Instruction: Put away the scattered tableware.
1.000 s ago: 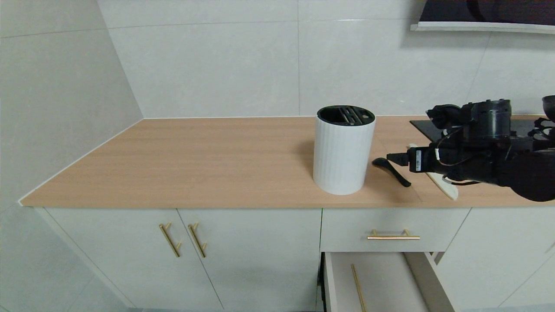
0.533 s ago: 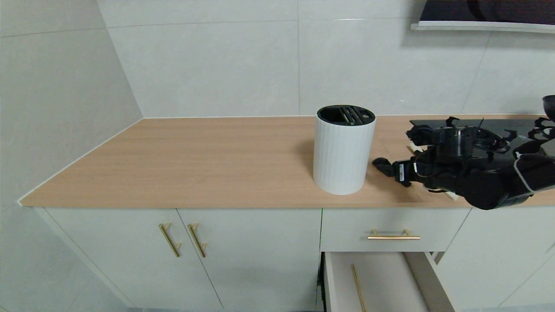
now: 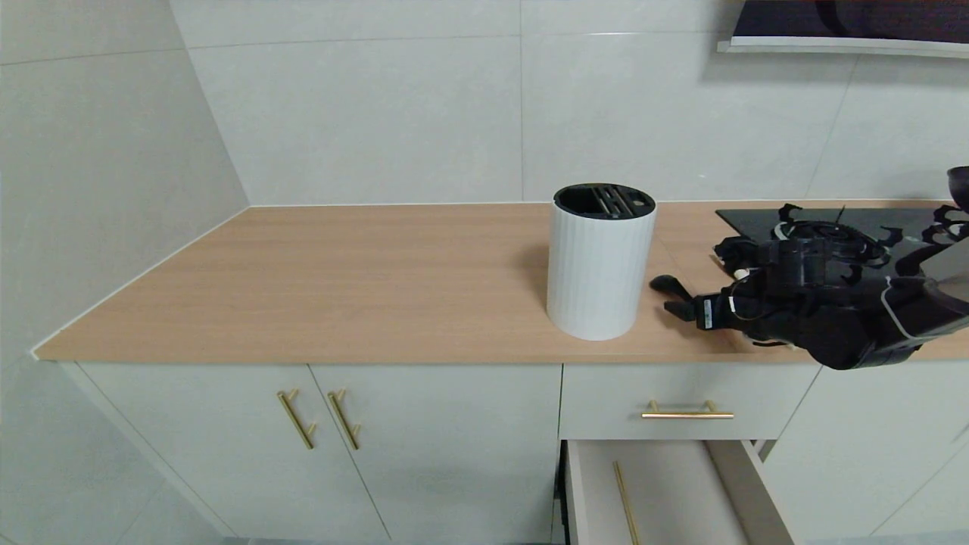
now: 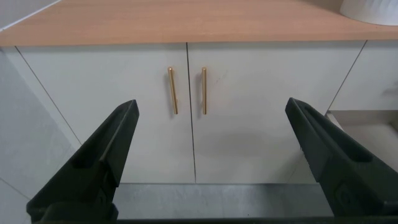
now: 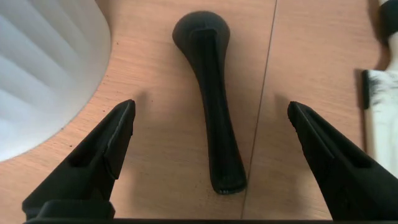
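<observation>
Currently the right tool sits low over the light wooden table, right of centre in the head view, fingers spread wide and holding nothing. A black spoon-shaped utensil lies flat on the table between the two fingers, clear of both, just beside a tall white ribbed cylindrical holder. A white flat utensil lies on the table on the black one's other side. The left tool is also wide and empty, facing white cabinet doors with gold bar handles. An open white drawer shows at lower right.
</observation>
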Robot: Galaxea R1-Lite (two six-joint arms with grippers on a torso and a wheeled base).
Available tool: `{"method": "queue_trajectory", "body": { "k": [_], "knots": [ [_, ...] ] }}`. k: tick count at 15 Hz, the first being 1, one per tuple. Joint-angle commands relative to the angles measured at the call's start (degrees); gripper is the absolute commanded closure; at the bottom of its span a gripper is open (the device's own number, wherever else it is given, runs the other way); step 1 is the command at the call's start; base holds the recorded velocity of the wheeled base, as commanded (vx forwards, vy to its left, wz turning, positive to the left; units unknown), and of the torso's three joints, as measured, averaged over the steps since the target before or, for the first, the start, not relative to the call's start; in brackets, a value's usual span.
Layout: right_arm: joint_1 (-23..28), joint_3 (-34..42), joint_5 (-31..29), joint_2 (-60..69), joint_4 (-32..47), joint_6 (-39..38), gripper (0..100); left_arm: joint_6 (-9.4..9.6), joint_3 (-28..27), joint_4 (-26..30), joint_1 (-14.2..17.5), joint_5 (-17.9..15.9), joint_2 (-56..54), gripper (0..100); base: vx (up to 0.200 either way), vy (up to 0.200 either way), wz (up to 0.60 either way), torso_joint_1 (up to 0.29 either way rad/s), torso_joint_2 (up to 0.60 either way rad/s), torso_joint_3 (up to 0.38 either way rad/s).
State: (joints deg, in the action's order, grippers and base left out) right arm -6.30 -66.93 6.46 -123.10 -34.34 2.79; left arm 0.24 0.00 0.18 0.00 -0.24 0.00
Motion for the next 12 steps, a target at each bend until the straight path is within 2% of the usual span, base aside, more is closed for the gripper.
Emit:
{"method": "queue_trajectory", "body": {
  "k": [1, 12],
  "knots": [
    [0.06, -0.13, -0.04, -0.65, 0.06, 0.11, 0, 0.02, 0.0, -0.01, 0.0, -0.02, 0.09, 0, 0.0, 0.0, 0.0, 0.0, 0.0, 0.0],
    [0.15, -0.49, -0.75, -2.23, -0.02, 1.78, 0, 0.02, 0.0, -0.01, 0.0, -0.02, 0.09, 0, 0.0, 0.0, 0.0, 0.0, 0.0, 0.0]
  ]
}}
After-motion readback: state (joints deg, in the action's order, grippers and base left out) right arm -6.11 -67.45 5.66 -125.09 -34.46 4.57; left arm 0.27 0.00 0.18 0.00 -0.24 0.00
